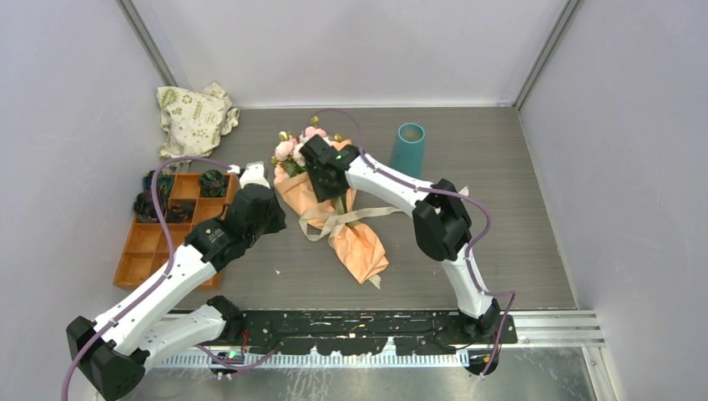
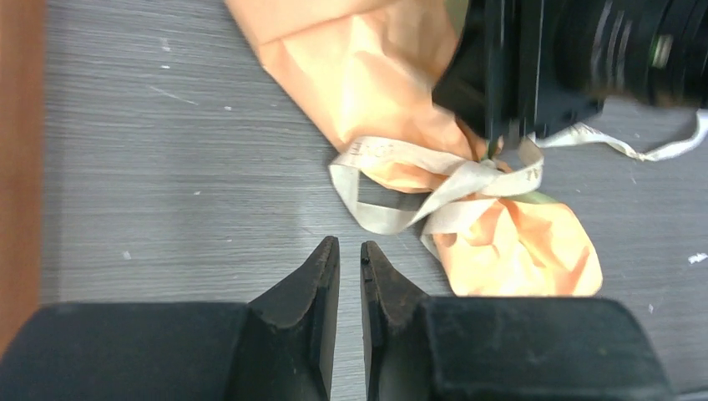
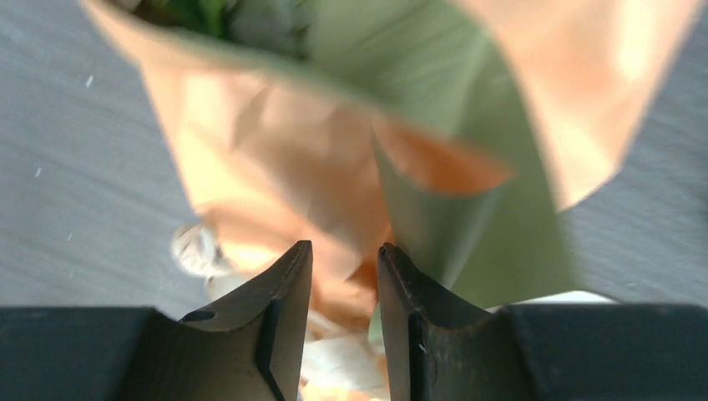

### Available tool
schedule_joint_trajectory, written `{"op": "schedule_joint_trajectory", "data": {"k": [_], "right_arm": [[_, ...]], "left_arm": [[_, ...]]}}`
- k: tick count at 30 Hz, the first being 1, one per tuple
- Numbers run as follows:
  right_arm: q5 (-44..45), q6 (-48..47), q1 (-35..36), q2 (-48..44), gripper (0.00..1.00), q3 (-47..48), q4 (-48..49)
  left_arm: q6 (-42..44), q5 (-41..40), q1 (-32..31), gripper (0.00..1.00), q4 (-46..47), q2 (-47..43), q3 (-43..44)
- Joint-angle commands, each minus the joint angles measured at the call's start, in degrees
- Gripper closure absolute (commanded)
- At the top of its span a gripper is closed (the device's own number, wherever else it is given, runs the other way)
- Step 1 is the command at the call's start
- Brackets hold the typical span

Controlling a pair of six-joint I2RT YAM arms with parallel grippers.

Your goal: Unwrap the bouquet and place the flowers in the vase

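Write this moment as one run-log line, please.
bouquet: lying wrapped | left pincer: empty, near ribbon | right pincer: over bouquet, grip unclear | vase: upright, no flowers

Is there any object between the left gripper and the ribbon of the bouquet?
Nothing visible does. In the left wrist view, only bare table lies between the left gripper and the ribbon of the orange bouquet.
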Motion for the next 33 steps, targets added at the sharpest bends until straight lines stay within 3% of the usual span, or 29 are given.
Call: {"op": "schedule_joint_trajectory", "data": {"k": [1,5,15,26,33], "right_arm": [[3.26,-0.73,-3.59,-1.9,0.58,2.94,0.72],[5.16,1.64,-6.11,-7.06,0.58,-0.84,1.67],[13.13,5.87,-9.01,-31.56,0.51,-19.94,6.27],[17.04,6.21,-11.19,-45.0,0.46,-28.57,5.04],[16.15,6.39,-12.51,-48.34,0.45,-31.52,6.03]], "left_arm": [[1.68,8.62,0.12,0.83,11.34,0.98,-2.48],[3.18,16.4,-0.99,0.83,19.3,6.82,-4.2],[6.62,18.93,-7.66,0.83,23.53,23.16,2.99],[10.3,12.76,-15.12,0.83,20.4,39.03,15.58],[12.41,6.03,-15.78,0.72,15.67,44.65,19.95]]}}
